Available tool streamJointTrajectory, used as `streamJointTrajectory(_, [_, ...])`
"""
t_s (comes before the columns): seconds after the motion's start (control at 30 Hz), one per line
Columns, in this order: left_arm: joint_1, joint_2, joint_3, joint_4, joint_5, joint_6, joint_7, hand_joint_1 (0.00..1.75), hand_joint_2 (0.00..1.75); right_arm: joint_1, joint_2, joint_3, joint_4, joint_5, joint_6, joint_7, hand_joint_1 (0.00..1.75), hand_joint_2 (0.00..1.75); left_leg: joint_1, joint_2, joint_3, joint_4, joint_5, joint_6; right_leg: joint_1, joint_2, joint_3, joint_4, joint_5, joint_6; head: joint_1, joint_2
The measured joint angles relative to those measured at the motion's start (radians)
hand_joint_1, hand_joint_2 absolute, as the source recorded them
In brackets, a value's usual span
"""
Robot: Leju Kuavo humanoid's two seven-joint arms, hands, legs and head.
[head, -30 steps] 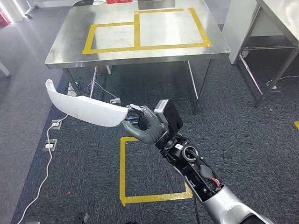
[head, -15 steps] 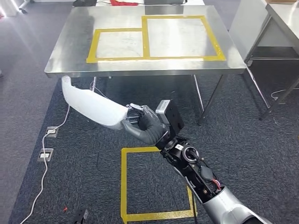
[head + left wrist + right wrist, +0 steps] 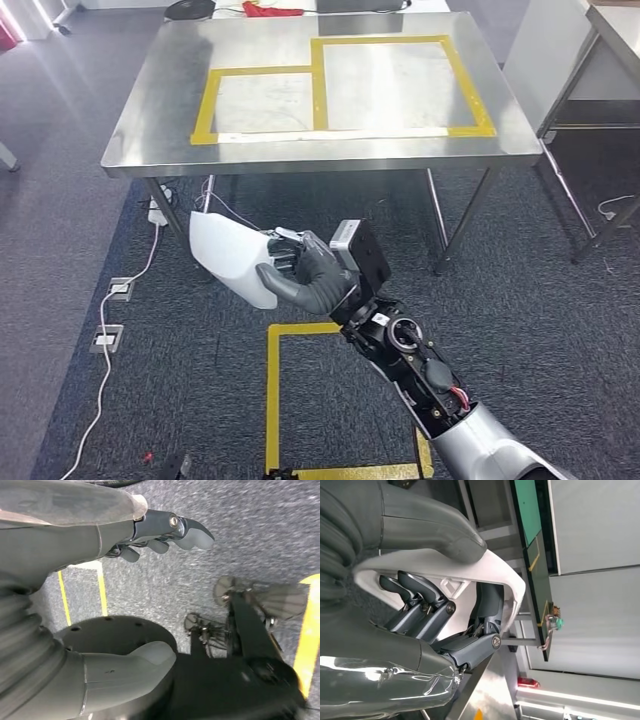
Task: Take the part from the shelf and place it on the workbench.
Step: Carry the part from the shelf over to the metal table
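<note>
My right hand (image 3: pixel 309 275) grips one end of a long white curved part (image 3: pixel 230 258), held in the air over the dark carpet in front of the steel workbench (image 3: pixel 151 120). In the right wrist view the white part (image 3: pixel 497 572) lies between the thumb (image 3: pixel 433 527) and the dark fingers (image 3: pixel 422 597). The workbench top carries two yellow-taped rectangles (image 3: pixel 324 75). My left hand (image 3: pixel 113 535) hangs above the carpet with its fingers apart and nothing in it.
A second steel table (image 3: pixel 604 60) stands at the right. A yellow taped square (image 3: pixel 272 400) marks the carpet below my arm. White cables and floor sockets (image 3: pixel 113 300) lie at the left. A red thing (image 3: pixel 272 8) lies beyond the bench's far edge.
The camera has moved and the workbench now sits lower and nearer. The white part has swung round in my right hand, pointing more toward the bench and looking shorter.
</note>
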Motion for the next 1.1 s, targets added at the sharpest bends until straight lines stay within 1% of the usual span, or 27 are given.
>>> streamJointTrajectory(0.03, [0.000, -0.001, 0.000, 0.000, 0.000, 0.000, 0.000, 0.00, 1.75, -0.001, 0.000, 0.000, 0.001, 0.000, 0.000, 0.000, 1.75, 1.75, 0.002, 0.001, 0.032, -0.061, 0.020, -0.006, -0.002, 0.000, 0.001, 0.009, -0.016, 0.009, -0.003, 0.000])
streamJointTrajectory(0.07, [-0.002, -0.002, -0.001, 0.000, 0.000, 0.000, 0.000, 0.00, 1.75, -0.001, 0.000, 0.000, 0.001, 0.001, 0.000, 0.000, 1.75, 1.75, 0.003, 0.002, 0.055, -0.103, 0.027, -0.004, -0.002, -0.001, -0.001, 0.018, -0.031, 0.017, -0.007, 0.000])
streamJointTrajectory(0.1, [-0.003, -0.002, -0.001, 0.000, 0.000, 0.000, 0.000, 0.00, 1.75, -0.001, 0.000, -0.001, 0.002, 0.001, -0.001, -0.001, 1.75, 1.75, 0.002, 0.001, 0.064, -0.118, 0.016, 0.002, -0.001, -0.001, -0.004, 0.024, -0.043, 0.024, -0.007, 0.000])
streamJointTrajectory(0.13, [-0.004, -0.002, -0.001, 0.000, 0.000, 0.001, 0.000, 0.00, 1.75, -0.001, 0.000, -0.001, 0.002, 0.000, -0.002, -0.001, 1.75, 1.75, -0.002, 0.000, 0.063, -0.111, 0.000, 0.015, 0.001, -0.001, -0.008, 0.025, -0.049, 0.030, -0.006, 0.000])
streamJointTrajectory(0.17, [-0.005, 0.000, -0.002, 0.000, 0.000, 0.001, 0.000, 0.00, 1.75, -0.001, 0.001, -0.001, 0.002, 0.000, -0.003, -0.001, 1.75, 1.75, -0.003, -0.001, 0.060, -0.109, -0.008, 0.029, 0.001, -0.001, -0.005, 0.025, -0.053, 0.035, -0.002, 0.000])
streamJointTrajectory(0.2, [-0.004, 0.000, -0.002, 0.000, 0.000, 0.001, 0.000, 0.00, 1.75, 0.000, 0.001, -0.001, 0.002, 0.000, -0.005, -0.002, 1.75, 1.75, -0.004, -0.001, 0.061, -0.106, -0.015, 0.039, -0.001, -0.001, -0.001, 0.025, -0.058, 0.039, 0.002, 0.000])
streamJointTrajectory(0.23, [-0.003, 0.001, -0.004, 0.000, -0.001, 0.001, 0.001, 0.00, 1.75, -0.001, 0.001, -0.001, 0.002, 0.000, -0.007, -0.002, 1.75, 1.75, -0.005, -0.001, 0.065, -0.105, -0.022, 0.048, -0.002, -0.002, -0.005, 0.041, -0.069, 0.043, 0.005, 0.000])
streamJointTrajectory(0.27, [-0.003, 0.001, -0.005, 0.000, -0.001, 0.001, 0.001, 0.00, 1.75, -0.001, 0.000, -0.002, 0.002, 0.000, -0.008, -0.003, 1.75, 1.75, -0.004, -0.001, 0.070, -0.108, -0.026, 0.055, -0.002, -0.002, -0.025, 0.084, -0.090, 0.045, 0.008, 0.000])
streamJointTrajectory(0.3, [-0.003, 0.002, -0.008, 0.000, -0.002, 0.001, 0.001, 0.00, 1.75, 0.000, 0.000, -0.002, 0.002, 0.000, -0.008, -0.003, 1.75, 1.75, -0.004, -0.001, 0.075, -0.111, -0.030, 0.060, -0.002, -0.002, -0.061, 0.152, -0.118, 0.047, 0.010, 0.000])
streamJointTrajectory(0.33, [-0.003, 0.002, -0.010, 0.000, -0.002, 0.001, 0.001, 0.00, 1.75, 0.001, 0.000, -0.002, 0.002, 0.001, -0.008, -0.003, 1.75, 1.75, -0.004, -0.001, 0.080, -0.113, -0.034, 0.064, 0.000, -0.003, -0.113, 0.239, -0.148, 0.047, 0.014, 0.000])
streamJointTrajectory(0.37, [-0.003, 0.002, -0.013, 0.000, -0.002, 0.000, 0.001, 0.00, 1.75, 0.004, -0.001, -0.002, 0.003, 0.002, -0.009, -0.003, 1.75, 1.75, -0.006, -0.001, 0.084, -0.114, -0.037, 0.066, 0.001, -0.003, -0.169, 0.321, -0.170, 0.046, 0.018, 0.000])
streamJointTrajectory(0.4, [-0.003, 0.002, -0.016, 0.000, -0.001, 0.000, 0.001, 0.00, 1.75, 0.006, -0.003, -0.002, 0.003, 0.003, -0.009, -0.002, 1.75, 1.75, -0.007, -0.002, 0.089, -0.115, -0.042, 0.067, 0.002, -0.003, -0.214, 0.376, -0.172, 0.044, 0.020, 0.000])
streamJointTrajectory(0.43, [-0.002, 0.002, -0.017, 0.000, 0.000, -0.001, 0.001, 0.00, 1.75, 0.009, -0.004, -0.002, 0.004, 0.004, -0.009, -0.001, 1.75, 1.75, -0.008, -0.003, 0.096, -0.115, -0.046, 0.068, 0.002, -0.003, -0.243, 0.392, -0.151, 0.042, 0.023, 0.000])
streamJointTrajectory(0.47, [-0.002, 0.002, -0.019, 0.000, 0.001, -0.001, 0.001, 0.00, 1.75, 0.010, -0.004, -0.002, 0.004, 0.004, -0.008, 0.000, 1.75, 1.75, -0.010, -0.004, 0.106, -0.115, -0.051, 0.068, 0.002, -0.003, -0.252, 0.366, -0.107, 0.038, 0.025, 0.000])
streamJointTrajectory(0.53, [-0.002, 0.002, -0.020, 0.000, 0.006, 0.000, 0.000, 0.00, 1.75, 0.008, -0.004, -0.002, 0.004, 0.004, -0.004, 0.000, 1.75, 1.75, -0.013, -0.006, 0.126, -0.116, -0.061, 0.066, 0.006, -0.002, -0.230, 0.238, 0.005, 0.025, 0.027, 0.000])
streamJointTrajectory(0.57, [-0.003, 0.002, -0.022, 0.000, 0.008, 0.001, 0.000, 0.00, 1.75, 0.006, -0.004, -0.001, 0.004, 0.003, -0.002, 0.000, 1.75, 1.75, -0.015, -0.007, 0.133, -0.116, -0.064, 0.064, 0.010, -0.002, -0.216, 0.177, 0.044, 0.019, 0.027, 0.000])
streamJointTrajectory(0.6, [-0.004, 0.001, -0.023, 0.000, 0.010, 0.002, -0.001, 0.00, 1.75, 0.005, -0.004, -0.001, 0.004, 0.002, 0.001, 0.000, 1.75, 1.75, -0.017, -0.008, 0.134, -0.115, -0.067, 0.062, 0.011, -0.002, -0.206, 0.134, 0.065, 0.018, 0.026, 0.000])
streamJointTrajectory(0.63, [-0.006, 0.002, -0.023, 0.000, 0.012, 0.002, -0.002, 0.00, 1.75, 0.003, -0.004, -0.001, 0.005, 0.001, 0.002, 0.001, 1.75, 1.75, -0.019, -0.008, 0.132, -0.115, -0.068, 0.065, 0.012, -0.001, -0.203, 0.115, 0.069, 0.023, 0.025, 0.000])
streamJointTrajectory(0.7, [-0.007, 0.003, -0.024, 0.000, 0.015, 0.003, -0.002, 0.00, 1.75, 0.002, -0.003, 0.000, 0.005, 0.001, 0.003, 0.001, 1.75, 1.75, -0.020, -0.007, 0.129, -0.116, -0.068, 0.071, 0.011, 0.002, -0.202, 0.103, 0.068, 0.034, 0.021, 0.000])
streamJointTrajectory(0.73, [-0.006, 0.004, -0.024, 0.000, 0.016, 0.003, -0.002, 0.00, 1.75, 0.002, -0.002, 0.000, 0.005, 0.001, 0.003, 0.000, 1.75, 1.75, -0.020, -0.006, 0.131, -0.119, -0.066, 0.073, 0.012, 0.004, -0.203, 0.103, 0.069, 0.036, 0.019, 0.000])
streamJointTrajectory(0.77, [-0.005, 0.003, -0.025, 0.000, 0.016, 0.004, -0.002, 0.00, 1.75, 0.002, -0.002, 0.000, 0.005, 0.001, 0.003, 0.001, 1.75, 1.75, -0.020, -0.005, 0.132, -0.122, -0.065, 0.070, 0.012, 0.005, -0.203, 0.103, 0.069, 0.033, 0.018, 0.000])
streamJointTrajectory(0.87, [-0.005, 0.003, -0.025, 0.000, 0.015, 0.004, -0.002, 0.00, 1.75, 0.002, -0.002, 0.000, 0.006, 0.001, -0.004, 0.001, 1.75, 1.75, -0.020, -0.006, 0.136, -0.129, -0.061, 0.065, 0.012, 0.005, -0.203, 0.103, 0.069, 0.030, 0.016, 0.000])
streamJointTrajectory(1.1, [-0.005, 0.007, -0.026, 0.000, 0.013, 0.007, -0.002, 0.00, 1.75, 0.002, -0.002, 0.000, 0.006, 0.000, -0.009, 0.001, 1.75, 1.75, -0.020, -0.005, 0.140, -0.136, -0.061, 0.061, 0.012, 0.005, -0.202, 0.103, 0.066, 0.024, 0.015, 0.000])
